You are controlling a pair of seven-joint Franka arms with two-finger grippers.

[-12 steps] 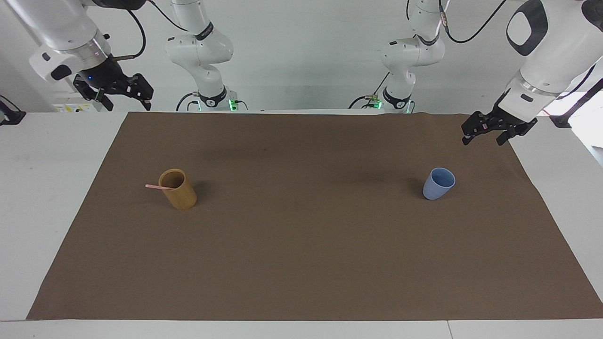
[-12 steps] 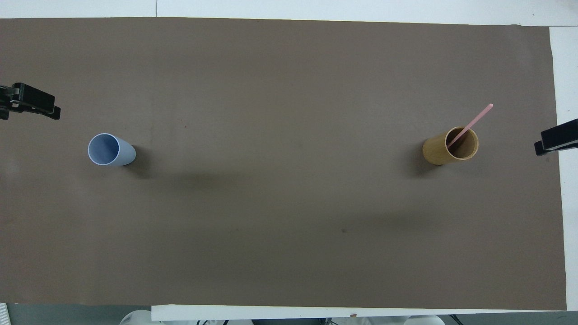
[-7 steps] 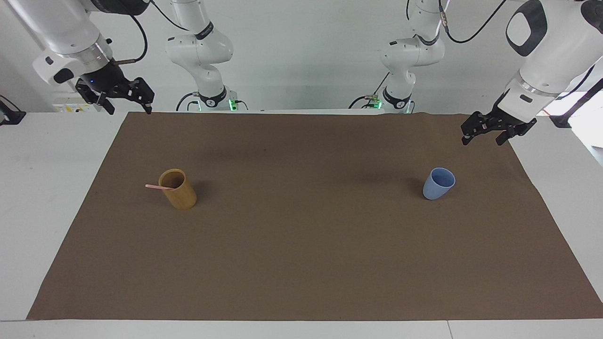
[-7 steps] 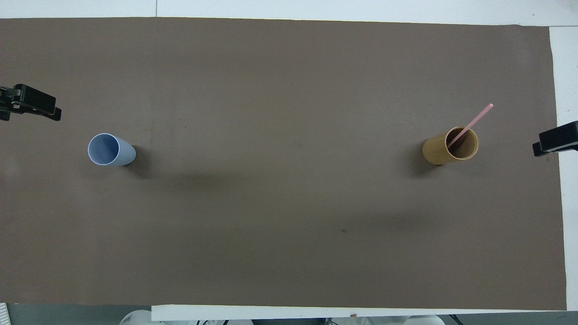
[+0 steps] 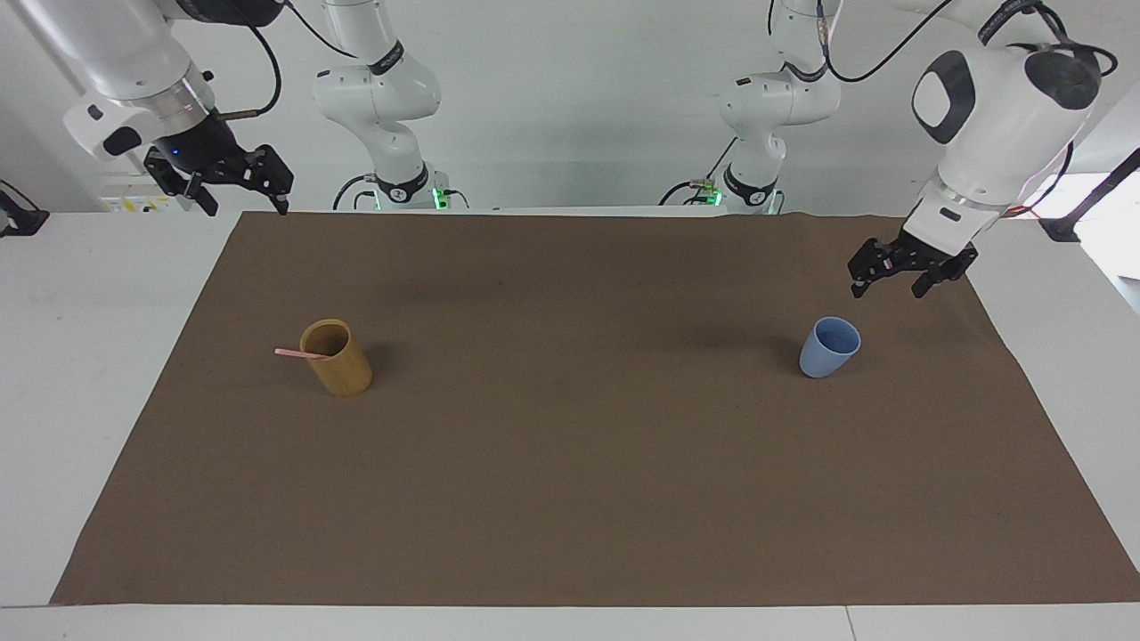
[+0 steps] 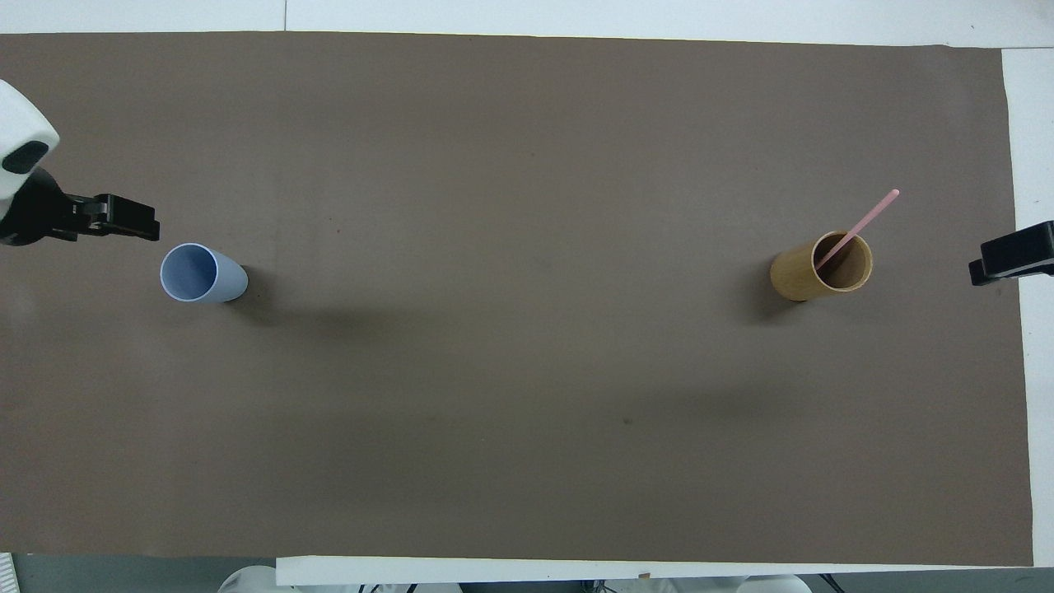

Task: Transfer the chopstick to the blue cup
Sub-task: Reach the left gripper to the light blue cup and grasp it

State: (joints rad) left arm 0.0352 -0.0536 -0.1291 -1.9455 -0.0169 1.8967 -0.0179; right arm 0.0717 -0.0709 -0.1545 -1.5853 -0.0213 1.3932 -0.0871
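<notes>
On the white worktop (image 5: 98, 374), a brown mat (image 5: 579, 463) (plain white wall above) carries the tan cup (image 5: 337, 358) holding the chopstick (image 5: 298, 353); blue cup (image 5: 830, 347) sits well apart. Left gripper (image 5: 891, 278) over the mat near the blue cup and right gripper (image 5: 239, 189), both fingers released.

My open left gripper (image 5: 888, 279) hangs over the brown mat (image 5: 579, 463) near the small light-blue cup (image 5: 830, 347). The thin pink chopstick (image 5: 301, 354) leans in the tan cylindrical cup (image 5: 337, 359).

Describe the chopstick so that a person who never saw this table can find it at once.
On the brown mat, look toward the right arm's end of the table for the tan cup. The chopstick stands slanted inside it, its top end sticking out over the rim. It is the only thin pink stick; the blue cup is empty.
</notes>
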